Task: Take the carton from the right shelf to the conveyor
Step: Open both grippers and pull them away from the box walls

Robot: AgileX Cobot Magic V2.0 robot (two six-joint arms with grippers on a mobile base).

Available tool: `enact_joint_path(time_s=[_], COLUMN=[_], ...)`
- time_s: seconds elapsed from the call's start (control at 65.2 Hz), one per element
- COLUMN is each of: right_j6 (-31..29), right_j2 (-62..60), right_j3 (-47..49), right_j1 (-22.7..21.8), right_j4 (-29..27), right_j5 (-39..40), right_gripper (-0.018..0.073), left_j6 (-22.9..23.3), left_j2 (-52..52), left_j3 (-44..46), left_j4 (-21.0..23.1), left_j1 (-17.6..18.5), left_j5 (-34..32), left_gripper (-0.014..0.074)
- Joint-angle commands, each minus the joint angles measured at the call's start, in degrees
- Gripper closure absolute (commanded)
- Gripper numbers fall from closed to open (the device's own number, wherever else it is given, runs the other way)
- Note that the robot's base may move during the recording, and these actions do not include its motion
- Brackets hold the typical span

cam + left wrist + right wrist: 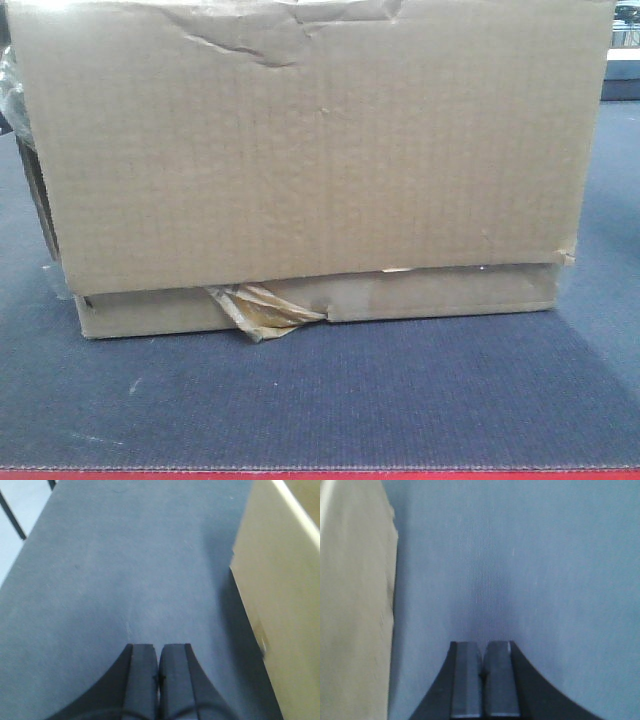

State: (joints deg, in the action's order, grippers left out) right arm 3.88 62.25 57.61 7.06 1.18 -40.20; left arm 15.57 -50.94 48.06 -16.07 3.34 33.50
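Red edging point(300, 474) ran along the near side of the conveyor point(300, 400), and the carton point(310, 150) sat flat on the belt just beyond, its tape wad point(262, 310) crumpled at the lower edge. Left pincer point(159, 652) was clenched, empty, over bare belt with the carton at its right. Right pincer point(483, 650) was clenched too, empty, carton at its left.
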Motion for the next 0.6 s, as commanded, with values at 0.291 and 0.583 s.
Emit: enact_joint_path(time_s=[0.291, 0.583], right_j6=[-0.4, -0.4], right_j2=[-26.8, -48.3], right_j3=[-29.8, -33.8], right_j1=[-0.2, -0.2], right_j4=[0.6, 0.6], right_j5=[19.0, 19.0], right_gripper=[0.0626, 0.0626], left_j6=[-0.2, -0.2], left_j2=[26.7, 41.9], left_j3=[-22.2, -23.4], left_j4=[0.4, 0.4], left_j1=[-0.3, -0.3], left_j5=[-11.0, -10.6], left_gripper=[0.0594, 0.0594])
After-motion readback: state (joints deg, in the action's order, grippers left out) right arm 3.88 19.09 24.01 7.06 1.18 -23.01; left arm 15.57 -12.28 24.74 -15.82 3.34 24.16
